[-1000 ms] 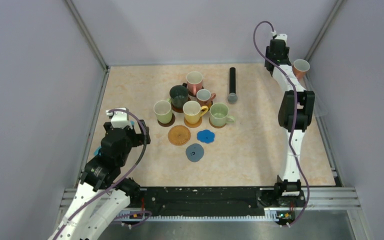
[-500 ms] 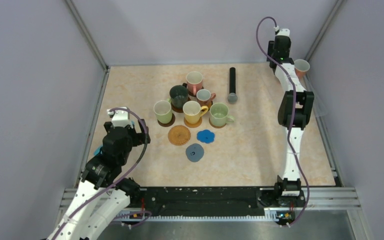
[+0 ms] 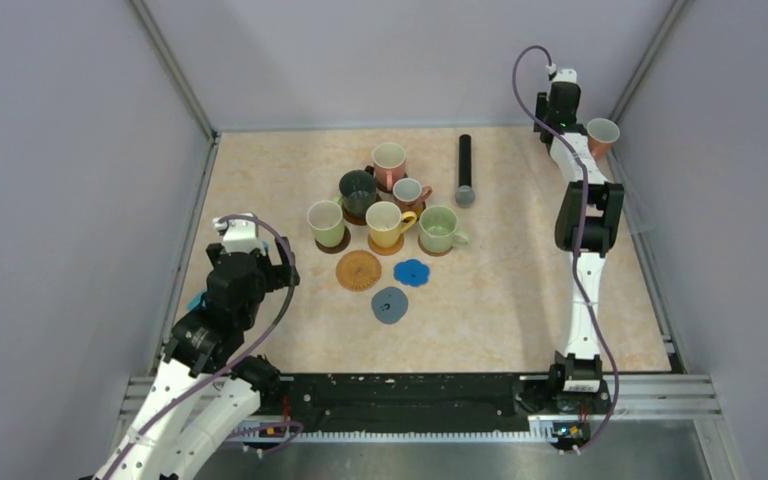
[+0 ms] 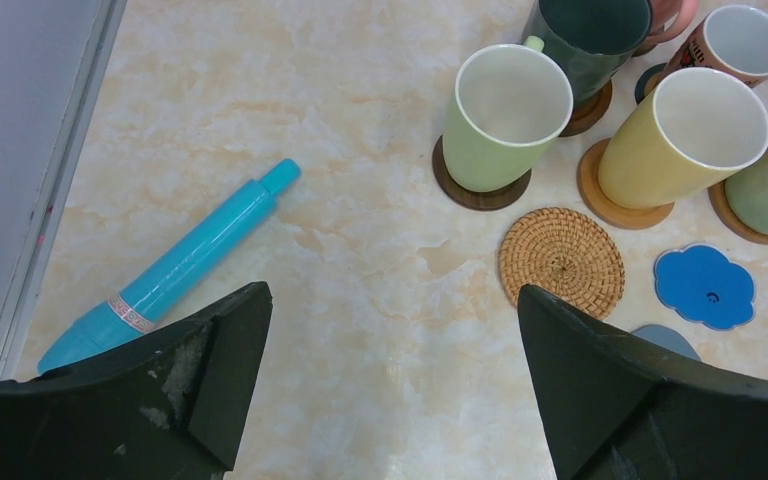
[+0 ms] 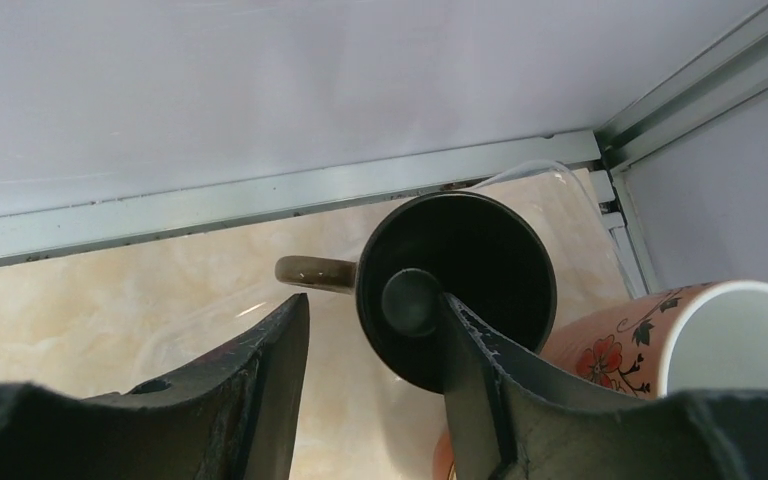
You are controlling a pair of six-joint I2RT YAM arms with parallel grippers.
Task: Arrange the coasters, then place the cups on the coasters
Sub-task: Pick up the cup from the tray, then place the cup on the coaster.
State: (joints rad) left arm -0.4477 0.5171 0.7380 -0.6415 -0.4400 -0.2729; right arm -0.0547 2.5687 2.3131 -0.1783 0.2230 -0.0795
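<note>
Left gripper [image 4: 388, 300] wide open, empty. Right gripper [image 5: 375, 305] half open, straddling dark brown mug [image 5: 490, 260] rim, not clamped. Teal pen [image 4: 175, 265] band print unreadable.

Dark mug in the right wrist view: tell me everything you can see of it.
The dark mug looks glossy, near-black, its mouth facing the camera, a brownish handle pointing left. It sits on the marbled table in the far corner by the metal rail, beside a floral orange cup. Its handle-side wall shows between the fingers of the open right end effector; contact is unclear.
</note>
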